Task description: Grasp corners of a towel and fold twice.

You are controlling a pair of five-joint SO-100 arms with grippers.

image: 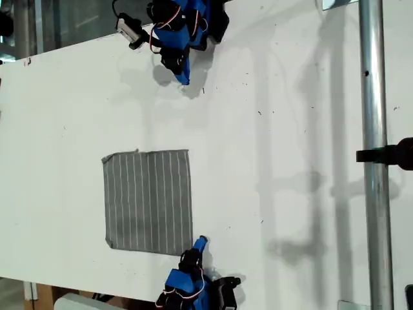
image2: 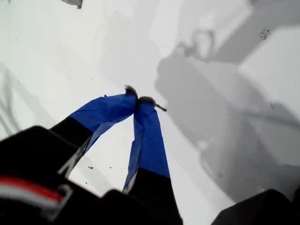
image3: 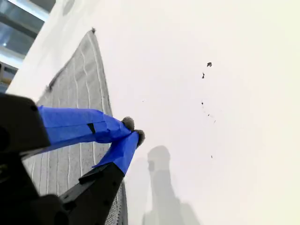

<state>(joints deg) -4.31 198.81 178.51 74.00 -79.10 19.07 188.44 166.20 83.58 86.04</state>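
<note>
White tabletop (image: 290,129), scuffed with small dark specks, fills most of the exterior view; a metal pole (image: 374,161) runs vertically down the exterior view's right side, with a black clamp (image: 393,154) on it.

Towel (image: 148,201): grey, thin white stripes, lying flat and unfolded, left of centre in the exterior view. All four corners are flat on the table. None is gripped.

My second gripper (image3: 133,130): blue-taped tips together, nothing between them. In the second wrist view the towel (image3: 77,93) sits just beside and under the jaws, with one corner (image3: 93,31) visible at the far end. That matches the arm at the exterior view's bottom edge, so my second gripper (image: 202,242) is there, tip just beside the towel's nearest corner (image: 190,252). Cannot tell whether it touches the cloth.

My first gripper (image2: 139,99): blue-taped tips meet, with dark fuzzy bits at the ends, empty. Only bare table and arm shadows lie below it, plus a sliver of grey at that frame's edge that is too small to identify. This is the arm at the exterior view's top, my first gripper (image: 182,76), well apart from the towel.
</note>
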